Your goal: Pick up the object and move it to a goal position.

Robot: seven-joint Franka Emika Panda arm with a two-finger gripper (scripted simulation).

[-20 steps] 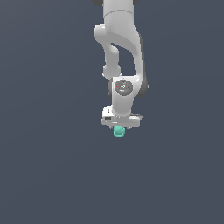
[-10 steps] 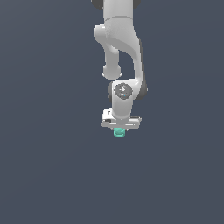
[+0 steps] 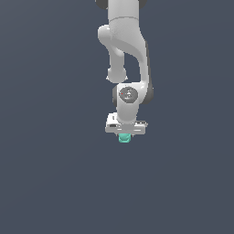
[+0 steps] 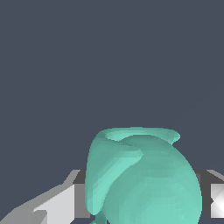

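One white Panda arm (image 3: 123, 50) hung down from the upper edge of the exterior view, its wrist pointing straight down over a plain dark grey-blue ground (image 3: 45, 183). At its lower end sat the gripper (image 3: 124, 136), a broad white body much wider than what it carried. A small teal-green object (image 3: 124, 138) showed just under that body, centred beneath it and partly hidden by it (only its lower part was visible from this side). In the wrist view the object (image 4: 144, 179) filled the lower middle of the picture: a rounded lump with an open rim at its far end and a ridge or knob running down one side. Pale grey fingers (image 4: 57, 205) stood close against it on both sides, one flank touching the lump, the other cut off by the picture's edge. The jaws were pinched onto the object, which sat between them. No surface contact beneath the object could be made out in either view
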